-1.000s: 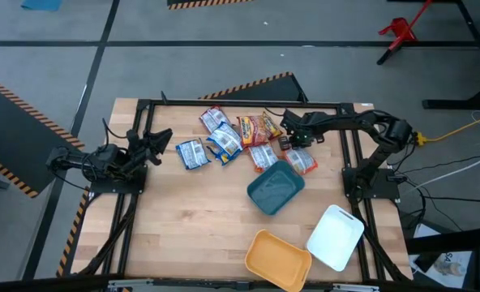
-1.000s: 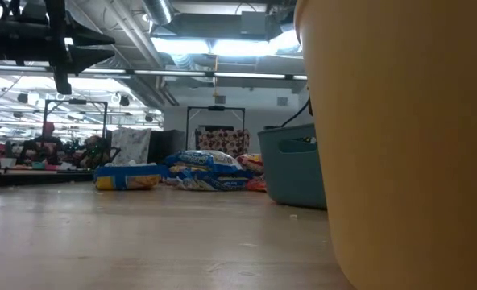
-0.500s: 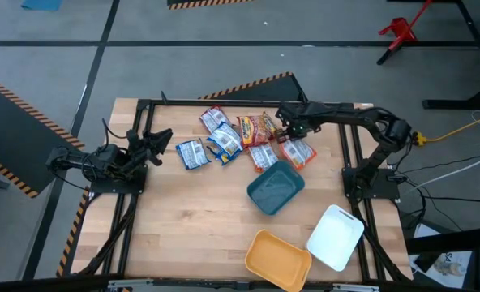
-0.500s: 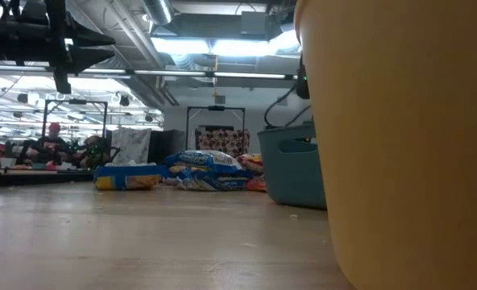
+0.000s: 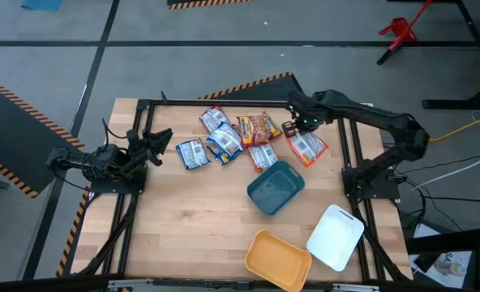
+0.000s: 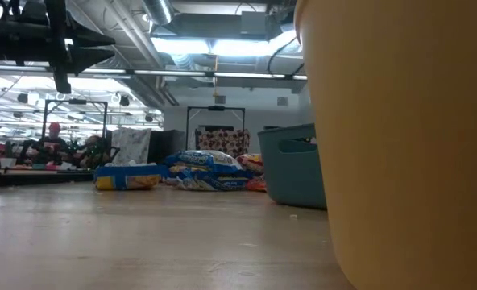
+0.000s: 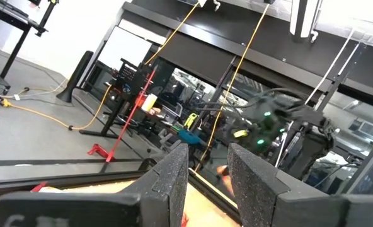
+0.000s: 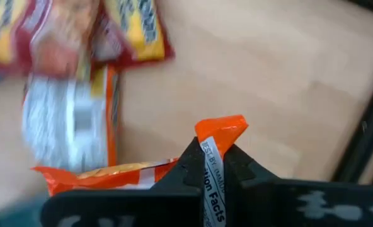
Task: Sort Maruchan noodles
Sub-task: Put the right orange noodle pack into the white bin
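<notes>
Right gripper [image 8: 213, 165] pinched on an orange-and-white crinkly plastic noodle packet [image 5: 307, 147] — "Facts" legible on its edge — just beside the teal plastic tray [image 5: 276, 187], left gripper [image 7: 206, 165] narrowly parted, holding nothing.

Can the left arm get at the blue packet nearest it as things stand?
Probably yes. The left gripper hovers beside the blue packet, with bare table between them and nothing in the way. The right gripper is busy, shut on an orange packet.

Landmark: teal tray [image 5: 276, 187] on tabletop [image 5: 183, 219]. Behind it, cluster of noodle packets [image 5: 228, 136]. Behind and right, one packet [image 5: 307, 148] in right hand [image 5: 292, 127]. Before it, orange tray [image 5: 278, 259] and white tray [image 5: 336, 237]. Far left, left hand [image 5: 162, 138].
</notes>
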Robot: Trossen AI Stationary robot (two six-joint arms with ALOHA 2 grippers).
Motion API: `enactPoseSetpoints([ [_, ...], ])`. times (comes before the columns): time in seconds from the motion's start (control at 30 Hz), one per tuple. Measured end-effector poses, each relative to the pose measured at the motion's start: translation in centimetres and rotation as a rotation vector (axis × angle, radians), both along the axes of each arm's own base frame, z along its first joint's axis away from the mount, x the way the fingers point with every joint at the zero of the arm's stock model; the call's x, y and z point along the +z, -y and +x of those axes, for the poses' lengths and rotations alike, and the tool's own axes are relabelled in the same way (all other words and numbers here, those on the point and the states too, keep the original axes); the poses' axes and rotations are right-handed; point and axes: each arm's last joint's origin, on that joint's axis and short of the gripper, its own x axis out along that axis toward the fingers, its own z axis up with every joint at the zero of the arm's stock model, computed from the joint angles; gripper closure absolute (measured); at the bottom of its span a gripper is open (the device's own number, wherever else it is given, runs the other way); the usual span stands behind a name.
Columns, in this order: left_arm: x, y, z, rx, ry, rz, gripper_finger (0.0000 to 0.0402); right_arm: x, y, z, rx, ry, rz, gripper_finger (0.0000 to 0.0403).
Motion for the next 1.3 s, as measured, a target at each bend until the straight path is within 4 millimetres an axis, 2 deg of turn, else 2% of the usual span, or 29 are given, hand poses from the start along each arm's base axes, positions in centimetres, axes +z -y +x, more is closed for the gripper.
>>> enactPoseSetpoints([
  [0.13, 0.0, 0.0, 0.0, 0.0, 0.0, 0.0, 0.0294, 1.5, -3.9, -1.2, 0.019, -0.007, 0.076, 0.0402],
  [0.33, -0.1, 0.0, 0.0, 0.016, -0.016, -0.004, 0.0294, 2.4, -10.3, -2.5, 0.065, -0.094, 0.108, 0.0403],
  [0.5, -0.3, -0.1, 0.0, 0.051, -0.029, -0.016, 0.0294, 2.4, -15.7, -2.8, 0.381, -0.115, 0.081, 0.0403],
  [0.6, -0.3, -0.1, 0.0, 0.063, -0.031, -0.02, 0.0294, 2.2, -18.3, -3.2, 0.532, -0.142, 0.058, 0.0403],
  [0.9, -0.3, -0.2, -0.1, 0.098, -0.033, -0.035, 0.0294, 1.2, -23.7, -4.1, 1.049, -0.212, 0.05, 0.0403],
  [1.13, -0.3, -0.2, -0.1, 0.098, -0.033, -0.035, 0.0294, -0.7, -27.4, -3.2, 1.236, -0.197, 0.082, 0.0403],
  [1.3, -0.3, -0.2, -0.1, 0.098, -0.033, -0.035, 0.0294, -2.5, -29.5, -3.2, 1.341, -0.274, 0.085, 0.0403],
])
